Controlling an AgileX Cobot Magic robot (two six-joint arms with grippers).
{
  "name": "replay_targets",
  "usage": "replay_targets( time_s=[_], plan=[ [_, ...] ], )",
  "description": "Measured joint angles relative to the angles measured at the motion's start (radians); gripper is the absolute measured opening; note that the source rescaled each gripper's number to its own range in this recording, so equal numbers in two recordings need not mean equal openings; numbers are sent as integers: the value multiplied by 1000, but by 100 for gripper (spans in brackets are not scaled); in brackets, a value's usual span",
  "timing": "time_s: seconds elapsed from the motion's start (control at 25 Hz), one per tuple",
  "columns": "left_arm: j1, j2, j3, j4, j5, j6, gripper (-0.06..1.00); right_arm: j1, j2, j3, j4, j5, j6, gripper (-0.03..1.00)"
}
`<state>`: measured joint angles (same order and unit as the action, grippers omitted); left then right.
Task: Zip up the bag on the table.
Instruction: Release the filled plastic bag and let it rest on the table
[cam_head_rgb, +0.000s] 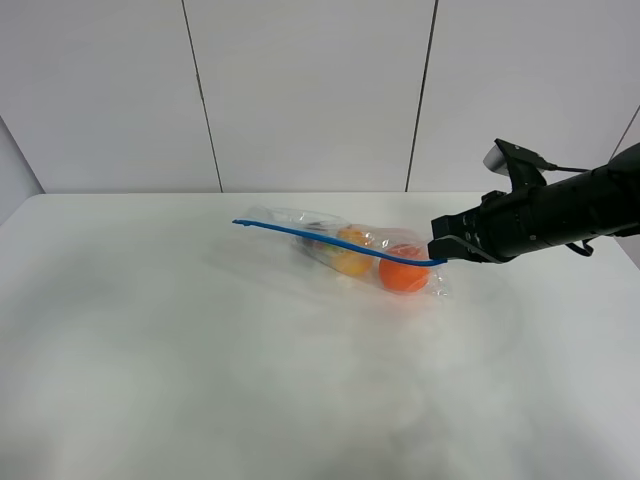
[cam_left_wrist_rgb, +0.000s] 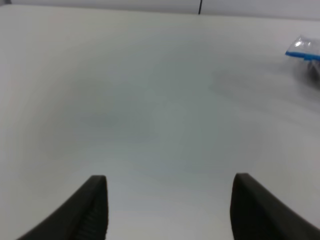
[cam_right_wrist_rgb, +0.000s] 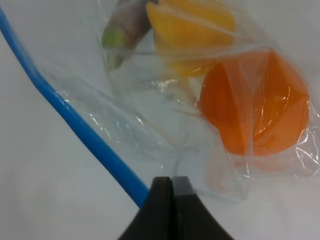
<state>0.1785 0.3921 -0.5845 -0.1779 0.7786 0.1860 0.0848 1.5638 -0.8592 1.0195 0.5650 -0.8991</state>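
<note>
The bag (cam_head_rgb: 350, 250) lies on the table (cam_head_rgb: 200, 350) right of the middle, clear and crinkly, with orange (cam_right_wrist_rgb: 260, 110), yellow (cam_right_wrist_rgb: 190, 30) and purple (cam_right_wrist_rgb: 127, 27) toy produce inside. Its blue zipper strip (cam_head_rgb: 320, 238) runs slightly raised from the bag's left end to my right gripper (cam_head_rgb: 440, 255). In the right wrist view the right gripper (cam_right_wrist_rgb: 172, 185) is shut, pinching the end of the blue strip (cam_right_wrist_rgb: 75, 120) at the bag's corner. My left gripper (cam_left_wrist_rgb: 170, 200) hangs open over bare table, far from the bag, whose blue tip (cam_left_wrist_rgb: 302, 50) shows at the view's edge.
White wall panels (cam_head_rgb: 310, 90) rise behind the table's far edge. The black right arm (cam_head_rgb: 560, 210) reaches in from the right. The left arm is outside the exterior high view.
</note>
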Motion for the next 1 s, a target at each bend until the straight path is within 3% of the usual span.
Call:
replay_targets(
  time_s=[0.44, 1.0],
  plan=[
    [-88, -139, 3, 3, 59, -12, 72, 0, 0, 0, 0, 8, 0, 0],
    [-106, -304, 82, -2, 85, -15, 72, 0, 0, 0, 0, 17, 0, 0]
  ],
)
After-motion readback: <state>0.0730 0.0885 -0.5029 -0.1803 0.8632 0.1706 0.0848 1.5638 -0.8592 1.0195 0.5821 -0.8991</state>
